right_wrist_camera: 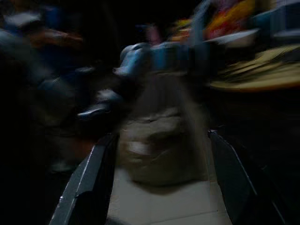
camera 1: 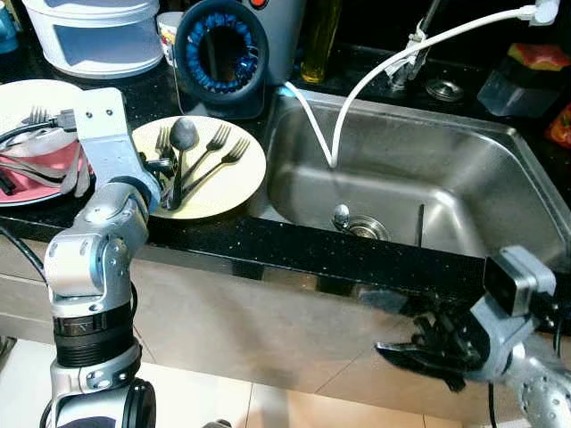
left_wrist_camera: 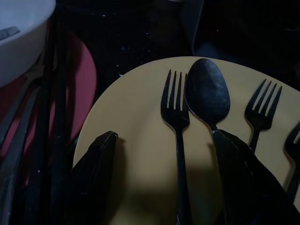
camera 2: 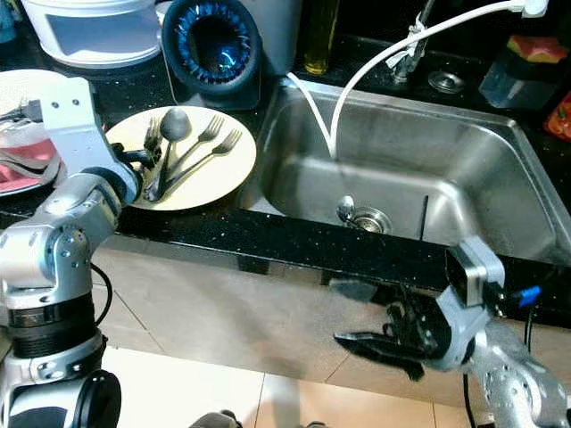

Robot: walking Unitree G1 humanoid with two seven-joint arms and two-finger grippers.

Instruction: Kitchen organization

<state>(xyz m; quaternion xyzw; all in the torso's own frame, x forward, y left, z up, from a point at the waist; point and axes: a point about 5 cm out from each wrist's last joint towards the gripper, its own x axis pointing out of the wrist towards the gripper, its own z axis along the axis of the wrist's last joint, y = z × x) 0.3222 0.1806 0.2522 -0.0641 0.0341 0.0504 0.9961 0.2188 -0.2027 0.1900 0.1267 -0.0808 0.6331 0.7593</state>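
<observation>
Head and wrist views of a kitchen bench. On the black bench (camera 1: 294, 245) a yellow plate (camera 1: 236, 183) carries four dark utensils: one spoon (camera 1: 183, 135) and three forks (camera 1: 214, 143). In the left wrist view the spoon's bowl (left_wrist_camera: 207, 91) lies just beside one fork's tines (left_wrist_camera: 174, 96), with a second fork (left_wrist_camera: 262, 105) at its other side and a third cut by the frame edge.

Left tool (left_wrist_camera: 164, 154): over the plate's left side, fingers spread apart and holding nothing; one fingertip (left_wrist_camera: 105, 140) and the other straddle the first fork's handle, the second tip meeting the spoon's neck.

At 9 o'clock from the plate, a red plate (camera 1: 36, 183) bears further cutlery, too crowded to count, with a white dish (camera 1: 27, 98) behind it.

At 3 o'clock, the steel sink (camera 1: 482, 169) contains one white hose (camera 1: 357, 89) hanging toward its drain (camera 1: 366, 227).

At 12 o'clock, a blue-ringed appliance (camera 1: 220, 53) and a white lidded container (camera 1: 94, 36) stand.

Right tool (camera 1: 419, 352): below the bench edge, before the cabinet front, fingers apart, empty. Its wrist view is dark and blurred.
</observation>
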